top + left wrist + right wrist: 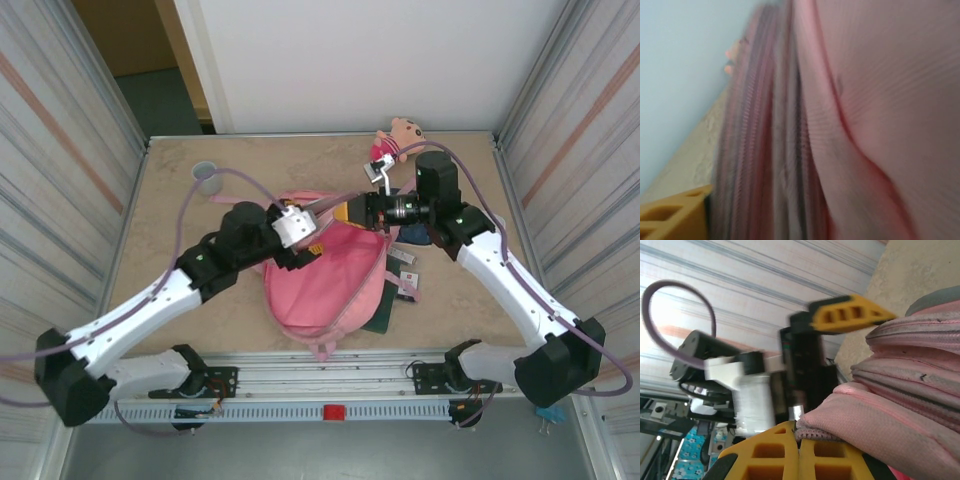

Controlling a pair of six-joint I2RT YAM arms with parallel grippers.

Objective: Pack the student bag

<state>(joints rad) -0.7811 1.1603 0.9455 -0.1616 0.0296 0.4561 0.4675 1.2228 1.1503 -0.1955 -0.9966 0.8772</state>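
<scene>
The student bag [325, 285], a big pink backpack, lies in the middle of the table between both arms. My right gripper [352, 212] is shut on a fold of the bag's zipper edge [832, 427], its yellow pads pressed together around the fabric. My left gripper [316, 238] hovers over the bag's upper rim and stands open. One of its yellow fingers [672, 217] shows at the lower left of the left wrist view, with blurred pink bag fabric [865, 125] close in front. In the right wrist view its upper yellow finger [850, 315] stands clear above the bag's folds.
A small plush doll [397, 140] lies at the back right. A grey cup [207, 177] stands at the back left. Dark small items [407, 258] and a dark flat thing [385, 318] lie against the bag's right side. Ribbed walls close in both sides.
</scene>
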